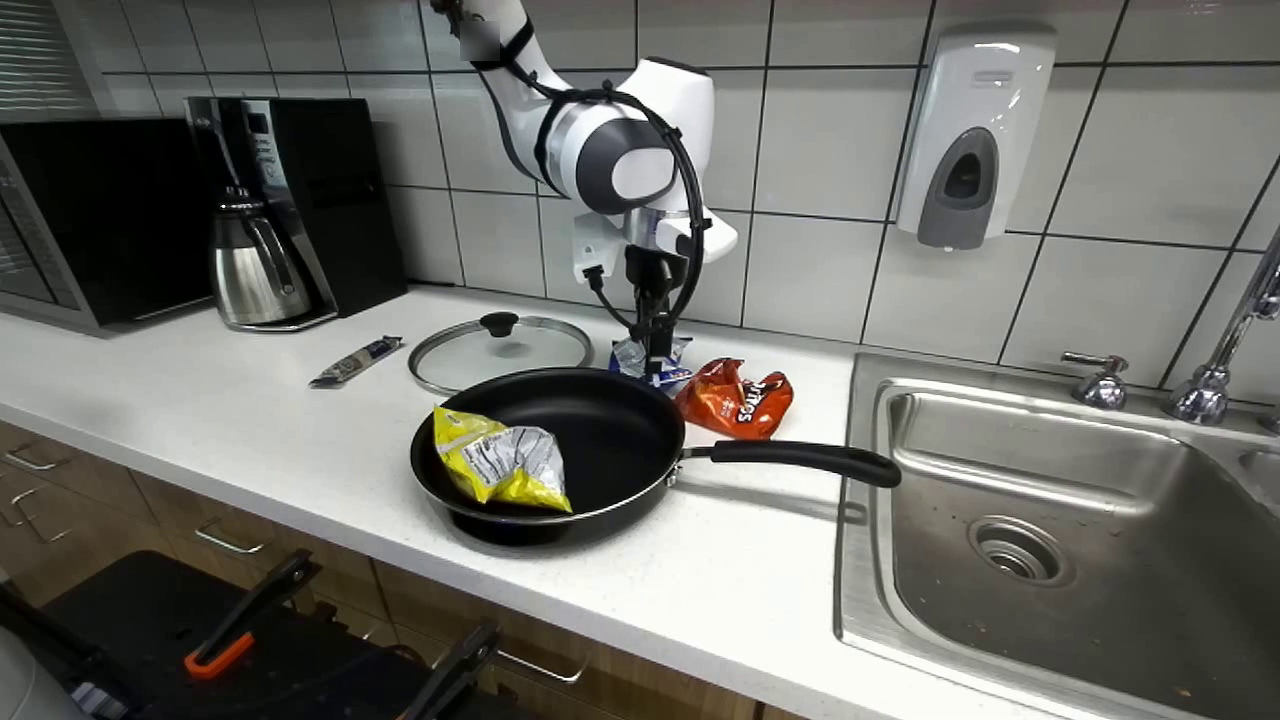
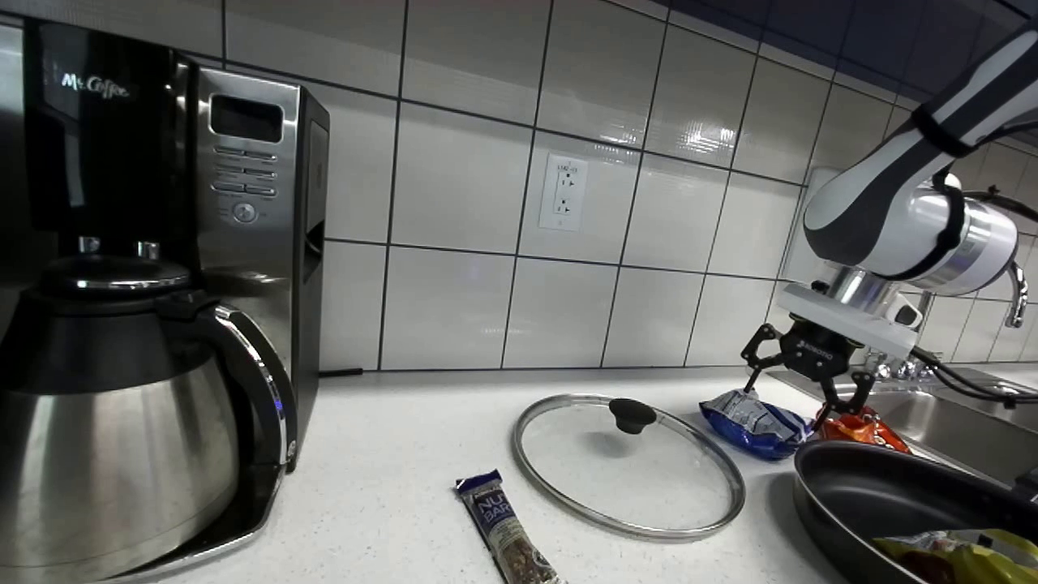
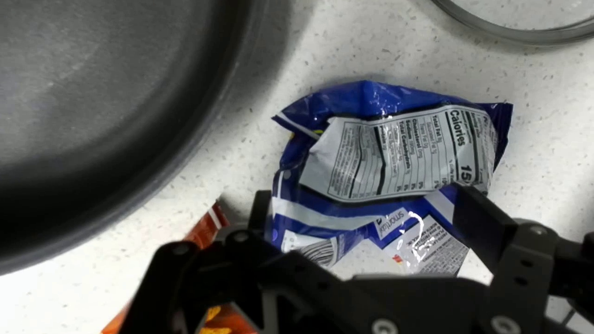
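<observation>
You have the tool (image 2: 784, 404) spread over the blue bag (image 3: 387, 169), contact unclear; that bag lies just beside the frying pan (image 1: 615, 440), and the red bag (image 1: 730, 402) sits near the pan's handle (image 1: 800, 459).

Tiled wall (image 1: 810, 270) (glossy), brown drawers (image 1: 185, 510), window blinds (image 1: 42, 50) perhaps.

Before me, the speckled white countertop (image 1: 720, 560) carries a microwave (image 1: 120, 210), coffee maker (image 1: 325, 190), nut bar (image 2: 509, 529), glass lid (image 2: 628, 474), blue snack bag (image 3: 380, 157), red Doritos bag (image 1: 730, 402) and black frying pan (image 1: 620, 440).
</observation>
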`<action>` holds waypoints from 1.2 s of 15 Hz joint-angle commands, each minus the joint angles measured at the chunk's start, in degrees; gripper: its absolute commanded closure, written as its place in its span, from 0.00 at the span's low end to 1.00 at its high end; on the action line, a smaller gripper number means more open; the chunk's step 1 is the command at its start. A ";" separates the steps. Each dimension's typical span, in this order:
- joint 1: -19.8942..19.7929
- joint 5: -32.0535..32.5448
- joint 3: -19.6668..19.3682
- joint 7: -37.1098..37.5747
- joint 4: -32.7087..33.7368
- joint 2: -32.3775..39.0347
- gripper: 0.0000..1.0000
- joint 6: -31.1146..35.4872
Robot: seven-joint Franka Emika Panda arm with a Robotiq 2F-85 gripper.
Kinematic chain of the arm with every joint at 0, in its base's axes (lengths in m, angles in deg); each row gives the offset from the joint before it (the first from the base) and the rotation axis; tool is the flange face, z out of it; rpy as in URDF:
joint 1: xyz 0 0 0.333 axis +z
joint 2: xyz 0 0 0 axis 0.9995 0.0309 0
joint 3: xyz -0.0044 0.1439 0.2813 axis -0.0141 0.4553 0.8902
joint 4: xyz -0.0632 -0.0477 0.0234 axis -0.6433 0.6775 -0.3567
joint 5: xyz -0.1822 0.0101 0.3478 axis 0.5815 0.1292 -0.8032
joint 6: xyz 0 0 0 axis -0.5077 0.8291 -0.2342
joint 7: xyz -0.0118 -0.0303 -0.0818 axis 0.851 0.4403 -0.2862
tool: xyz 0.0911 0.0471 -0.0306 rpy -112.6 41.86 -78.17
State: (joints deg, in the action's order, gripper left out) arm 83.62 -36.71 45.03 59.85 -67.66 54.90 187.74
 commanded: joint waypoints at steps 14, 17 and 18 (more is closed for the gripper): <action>0.27 -1.09 0.14 4.90 3.94 3.89 0.00 0.37; 0.23 -1.08 0.17 4.76 3.94 3.90 0.26 0.41; 0.23 -1.07 0.19 4.71 3.96 3.91 0.34 0.39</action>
State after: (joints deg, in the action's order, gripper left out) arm 83.80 -36.95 45.03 63.35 -65.06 58.04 188.01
